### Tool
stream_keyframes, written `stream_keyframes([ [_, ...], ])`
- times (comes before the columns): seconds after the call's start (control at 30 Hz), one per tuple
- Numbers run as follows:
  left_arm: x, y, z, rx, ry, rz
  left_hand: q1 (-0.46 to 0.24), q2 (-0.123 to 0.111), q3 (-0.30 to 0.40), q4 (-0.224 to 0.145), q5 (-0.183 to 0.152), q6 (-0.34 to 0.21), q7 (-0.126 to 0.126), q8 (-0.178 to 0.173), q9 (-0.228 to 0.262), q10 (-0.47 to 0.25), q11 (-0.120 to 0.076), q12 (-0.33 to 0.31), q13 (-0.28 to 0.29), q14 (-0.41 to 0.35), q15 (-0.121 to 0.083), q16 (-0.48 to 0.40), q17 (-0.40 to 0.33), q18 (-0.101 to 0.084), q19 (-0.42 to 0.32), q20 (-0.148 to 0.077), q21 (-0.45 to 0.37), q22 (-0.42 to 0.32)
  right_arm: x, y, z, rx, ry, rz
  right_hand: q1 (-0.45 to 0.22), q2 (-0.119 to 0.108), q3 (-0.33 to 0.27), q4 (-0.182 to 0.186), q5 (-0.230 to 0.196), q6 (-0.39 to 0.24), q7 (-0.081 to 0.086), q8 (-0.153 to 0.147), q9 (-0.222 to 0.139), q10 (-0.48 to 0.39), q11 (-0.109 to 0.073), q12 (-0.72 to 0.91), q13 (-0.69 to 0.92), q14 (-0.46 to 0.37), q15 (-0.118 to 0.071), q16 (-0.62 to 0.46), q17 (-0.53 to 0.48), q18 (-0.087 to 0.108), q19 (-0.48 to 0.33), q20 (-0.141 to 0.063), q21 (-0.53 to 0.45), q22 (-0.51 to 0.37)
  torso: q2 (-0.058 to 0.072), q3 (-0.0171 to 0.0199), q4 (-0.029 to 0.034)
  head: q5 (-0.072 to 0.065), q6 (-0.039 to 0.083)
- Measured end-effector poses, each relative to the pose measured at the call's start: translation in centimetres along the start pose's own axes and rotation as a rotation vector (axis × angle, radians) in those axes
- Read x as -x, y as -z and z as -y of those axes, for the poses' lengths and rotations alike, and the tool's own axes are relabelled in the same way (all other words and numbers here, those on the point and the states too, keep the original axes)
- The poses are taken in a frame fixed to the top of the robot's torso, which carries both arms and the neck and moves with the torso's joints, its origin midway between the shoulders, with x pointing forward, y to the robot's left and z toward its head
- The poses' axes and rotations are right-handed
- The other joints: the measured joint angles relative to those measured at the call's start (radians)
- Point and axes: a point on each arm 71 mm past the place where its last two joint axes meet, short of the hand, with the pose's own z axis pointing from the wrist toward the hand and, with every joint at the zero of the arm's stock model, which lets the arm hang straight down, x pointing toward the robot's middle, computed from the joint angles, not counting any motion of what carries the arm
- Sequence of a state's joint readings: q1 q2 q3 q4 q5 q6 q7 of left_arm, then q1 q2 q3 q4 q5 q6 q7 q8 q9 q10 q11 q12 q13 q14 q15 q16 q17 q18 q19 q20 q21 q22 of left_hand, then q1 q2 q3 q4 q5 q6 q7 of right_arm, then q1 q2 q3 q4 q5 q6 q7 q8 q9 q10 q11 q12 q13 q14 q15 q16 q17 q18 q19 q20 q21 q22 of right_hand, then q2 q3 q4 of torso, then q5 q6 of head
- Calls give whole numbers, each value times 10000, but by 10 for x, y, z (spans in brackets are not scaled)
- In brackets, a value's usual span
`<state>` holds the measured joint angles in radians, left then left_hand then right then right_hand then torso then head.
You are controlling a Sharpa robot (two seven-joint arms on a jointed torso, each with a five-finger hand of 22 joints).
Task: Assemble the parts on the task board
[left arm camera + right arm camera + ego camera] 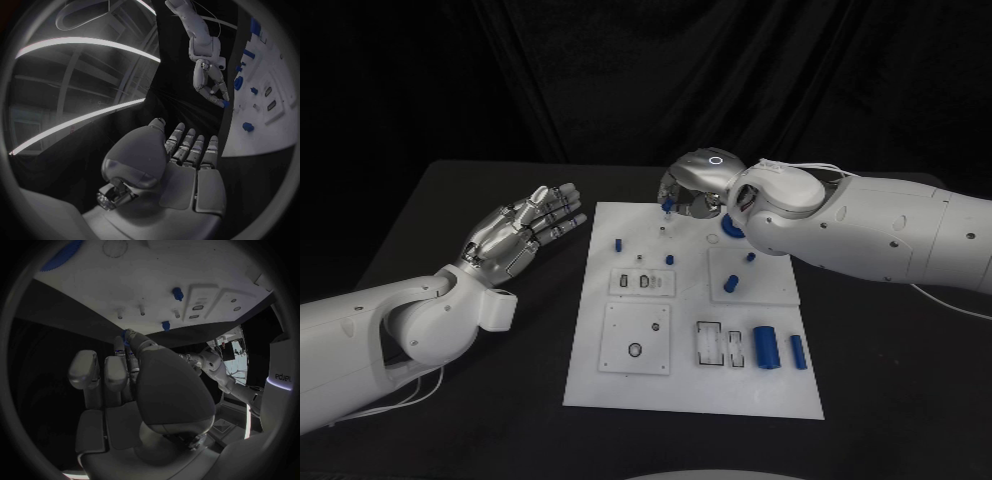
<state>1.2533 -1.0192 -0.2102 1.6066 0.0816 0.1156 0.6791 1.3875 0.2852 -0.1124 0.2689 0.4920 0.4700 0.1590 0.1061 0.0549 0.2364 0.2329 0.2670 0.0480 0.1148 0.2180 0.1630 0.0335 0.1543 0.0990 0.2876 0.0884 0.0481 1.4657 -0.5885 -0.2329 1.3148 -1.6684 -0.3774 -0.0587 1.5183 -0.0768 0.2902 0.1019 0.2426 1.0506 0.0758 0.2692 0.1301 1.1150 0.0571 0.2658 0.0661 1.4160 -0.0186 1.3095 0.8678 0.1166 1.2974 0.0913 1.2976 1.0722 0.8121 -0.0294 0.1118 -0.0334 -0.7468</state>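
Right hand [697, 185] is pinching a small blue part [669, 205] in its fingers over the task board [689, 390] far edge, likely for insertion; left hand [524, 230] is hovering open beside it.

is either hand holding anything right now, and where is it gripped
The right hand pinches a small blue part at its fingertips, over the far edge of the white board; which end it grips cannot be told. The left hand lies open, holding nothing.
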Motion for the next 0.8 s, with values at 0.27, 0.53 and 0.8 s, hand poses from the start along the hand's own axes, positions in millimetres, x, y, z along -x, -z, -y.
stream_keyframes([
  [0.27, -1, 0, 0, 3, 23, -24, 0, 0, 0, 0, 0, 0, 0, 0, 0, 0, 0, 0, 0, 0, 0, -4, -1, 1, 0, 0, 0, -9, -6, -2, 5, -218, -12, -111, 0, 0, 40, -40, -3, -72, 73, -102, 1, 0, 0, -148, 1, 27, 27, 0, 14, 1, 0, 0, 0, 15, 12, -1, 96, -39, 52],
  [0.53, -2, -1, -1, 6, 30, -42, 0, 0, 27, 28, 0, -1, 0, 0, -1, 0, 0, 0, -1, 0, 0, -5, -1, 0, 0, 0, 0, -9, -16, -3, 5, -289, -4, -273, 44, -44, 40, -40, -3, -71, 75, -119, 9, -1, 1, -147, 1, 27, 27, 0, 63, 1, 0, 0, -1, 41, 23, -10, 130, -49, 58],
  [0.8, -2, -1, -1, 7, 31, -45, 0, 0, 55, 0, 0, 0, 0, -1, -1, 0, -1, 0, -2, -1, 0, -5, -1, -160, 0, 0, 0, -9, -21, -2, 8, -384, 53, -352, 55, -55, 39, -40, -42, -72, 78, -169, 244, -1, 0, -190, 2, 27, 27, 0, 88, 1, 34, 35, 37, 65, 22, -13, 123, 18, 22],
])
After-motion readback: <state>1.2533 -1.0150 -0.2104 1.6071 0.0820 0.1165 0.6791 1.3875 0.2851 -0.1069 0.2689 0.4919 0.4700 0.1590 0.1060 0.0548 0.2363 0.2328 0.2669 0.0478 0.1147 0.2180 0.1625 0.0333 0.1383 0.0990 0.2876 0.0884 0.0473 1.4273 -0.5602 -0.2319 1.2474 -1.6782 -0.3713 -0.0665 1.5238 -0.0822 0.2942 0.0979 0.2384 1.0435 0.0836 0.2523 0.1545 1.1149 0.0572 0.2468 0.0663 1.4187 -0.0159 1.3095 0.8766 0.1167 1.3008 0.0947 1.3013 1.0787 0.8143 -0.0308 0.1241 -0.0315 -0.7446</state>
